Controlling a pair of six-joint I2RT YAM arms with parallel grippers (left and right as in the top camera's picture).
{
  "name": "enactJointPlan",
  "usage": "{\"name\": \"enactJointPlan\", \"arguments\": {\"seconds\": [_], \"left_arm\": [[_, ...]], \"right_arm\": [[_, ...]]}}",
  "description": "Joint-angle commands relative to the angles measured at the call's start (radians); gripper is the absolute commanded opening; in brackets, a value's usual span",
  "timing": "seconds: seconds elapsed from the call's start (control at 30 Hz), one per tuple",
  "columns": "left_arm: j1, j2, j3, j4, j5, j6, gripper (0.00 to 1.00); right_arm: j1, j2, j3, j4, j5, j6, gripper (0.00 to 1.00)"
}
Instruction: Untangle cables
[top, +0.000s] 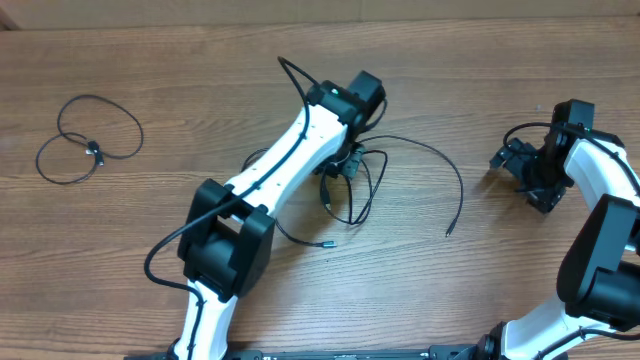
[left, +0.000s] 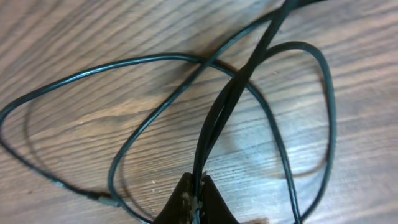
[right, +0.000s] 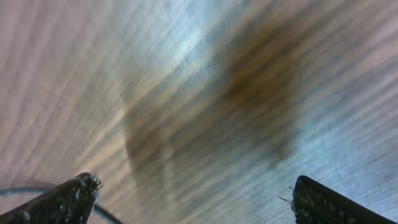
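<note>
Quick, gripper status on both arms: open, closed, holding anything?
Left gripper: closed, pinching strands of the tangled cables.
Right gripper: open, nothing between the jaws, though the wrist view is blurred.

The overhead camera looks straight down on the whole tabletop (top: 120, 250), my arms entering from the frame's lower edge. My left wrist camera hangs close over the wood, looking past my left hand (left: 196, 200) at its bottom edge onto the cables (left: 155, 118) (the same loops lying mid-frame overhead). My right wrist camera, equally close and blurred, sees mostly wood, my right hand (right: 194, 198) spanning its lower corners.
</note>
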Motion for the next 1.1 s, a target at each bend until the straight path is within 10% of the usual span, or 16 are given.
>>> {"name": "enactJointPlan", "arguments": {"seconds": [0.0, 0.7, 1.07], "left_arm": [[0.04, -0.006, 0.007, 0.012, 0.209, 0.166, 0.04], [0.217, -0.006, -0.101, 0.1, 1.416, 0.54, 0.04], [0.23, -0.006, -0.206, 0.254, 1.363, 0.431, 0.04]], "right_arm": [[0.005, 0.002, -0.003, 0.042, 0.026, 0.005, 1.0], [0.005, 0.002, -0.003, 0.118, 0.024, 0.005, 1.0], [0.007, 0.002, -0.003, -0.101, -0.641, -0.045, 1.0]]}}
